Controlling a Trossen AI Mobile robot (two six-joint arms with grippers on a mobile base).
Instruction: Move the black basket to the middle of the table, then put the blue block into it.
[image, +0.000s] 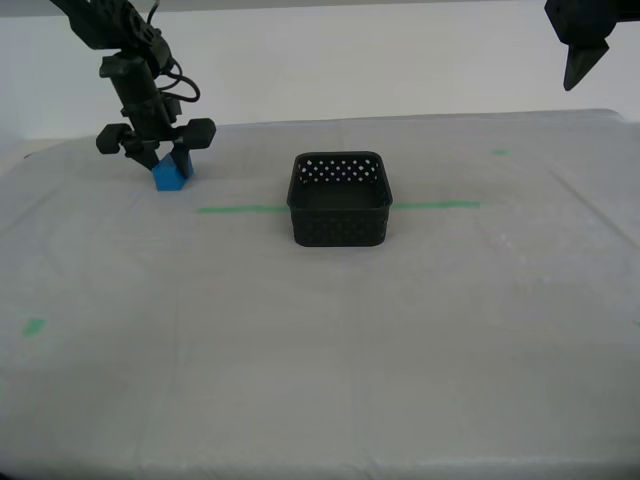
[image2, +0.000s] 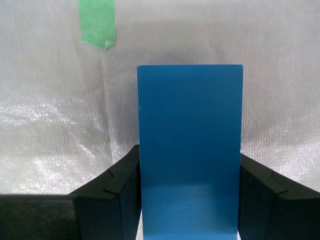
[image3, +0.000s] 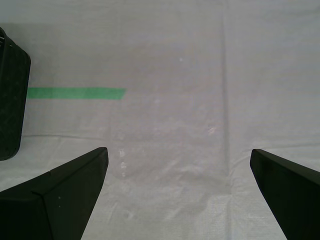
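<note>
The black basket (image: 340, 228) stands upright and empty near the middle of the table (image: 320, 360), on the green tape line (image: 240, 209). The blue block (image: 170, 177) is at the far side toward the exterior view's left, tilted at the table surface. My second gripper (image: 166, 160) is shut on it; in the second wrist view the blue block (image2: 190, 145) fills the gap between the black fingers (image2: 115, 195). My first gripper (image: 578, 68) hangs high at the exterior view's right, open and empty. Its wrist view shows the gripper (image3: 177, 152) over bare sheeting, with the basket's edge (image3: 12, 100) beside it.
Small green tape marks lie on the sheeting near the front at the exterior view's left (image: 35, 326) and at the far right (image: 500, 152). Another green mark (image2: 97, 22) lies just past the block. A white wall rises behind the table.
</note>
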